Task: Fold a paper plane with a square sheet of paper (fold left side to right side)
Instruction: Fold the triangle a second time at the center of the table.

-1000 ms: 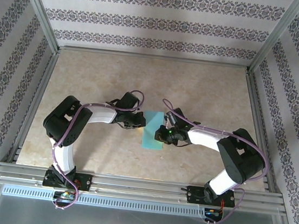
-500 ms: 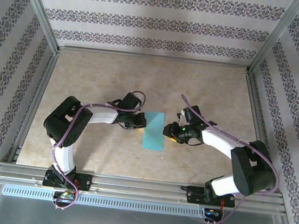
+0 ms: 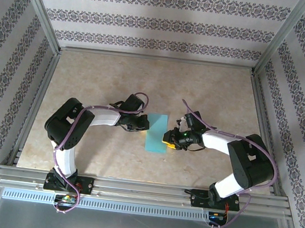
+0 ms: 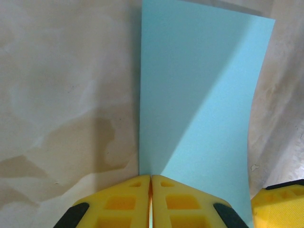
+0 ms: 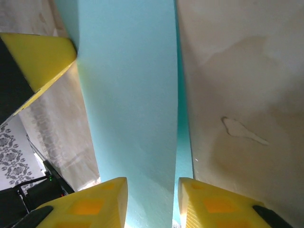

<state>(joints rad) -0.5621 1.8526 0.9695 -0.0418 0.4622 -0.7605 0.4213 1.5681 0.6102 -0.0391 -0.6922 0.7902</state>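
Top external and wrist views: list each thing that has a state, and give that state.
square sheet of paper: folded into a narrow rectangle, lying on the table.
left gripper: jaws shut, tips at the sheet's edge.
right gripper: jaws open, over the sheet.

The right hand (image 5: pixel 151 186), yellow fingers (image 5: pixel 90 206) parted, straddles the folded cyan sheet of paper (image 5: pixel 128 95).

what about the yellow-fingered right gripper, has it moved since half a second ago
Yes. The right gripper moved left, back to the right edge of the folded cyan paper sheet.
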